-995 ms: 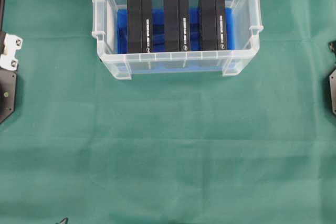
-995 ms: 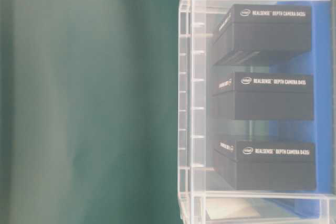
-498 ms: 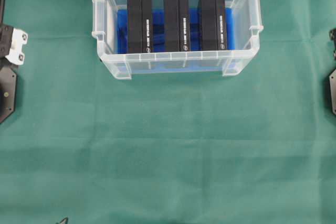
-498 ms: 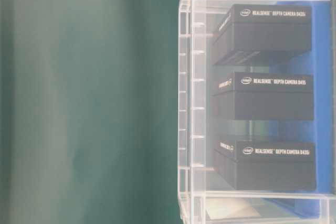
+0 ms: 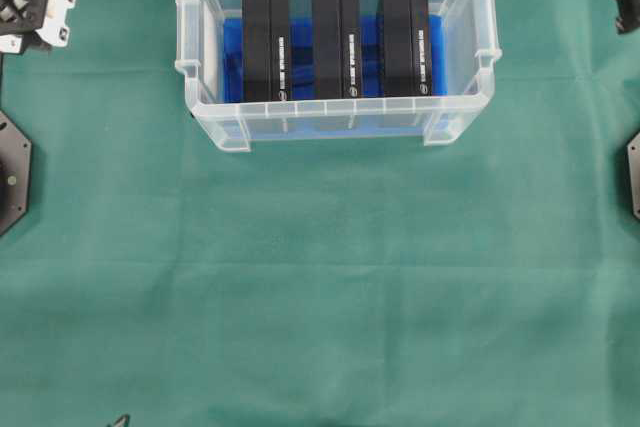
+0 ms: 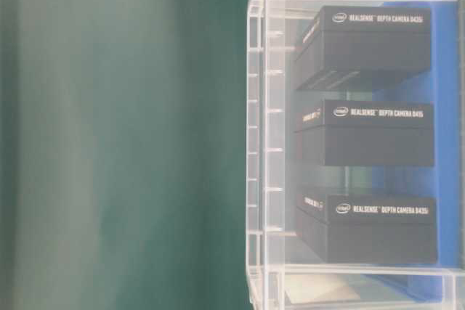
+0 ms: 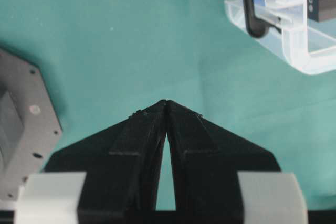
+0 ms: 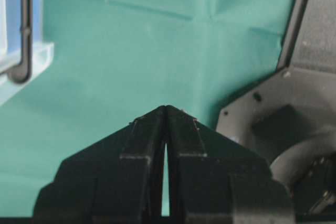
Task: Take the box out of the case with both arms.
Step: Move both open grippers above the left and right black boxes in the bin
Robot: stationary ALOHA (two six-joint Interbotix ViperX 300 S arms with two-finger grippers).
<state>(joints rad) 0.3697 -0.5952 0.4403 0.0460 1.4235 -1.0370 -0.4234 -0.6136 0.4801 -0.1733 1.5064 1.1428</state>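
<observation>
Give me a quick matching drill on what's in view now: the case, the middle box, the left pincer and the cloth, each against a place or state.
Things:
1. case
2. middle box
3. left pincer
4. cloth

Places or states:
A. shut, over bare cloth, holding nothing
B. green, spread over the table
C. clear plastic, blue sheet on its floor
D. black, standing in the case between two others

Pairs: 1-C, 2-D, 3-A, 4-B
</observation>
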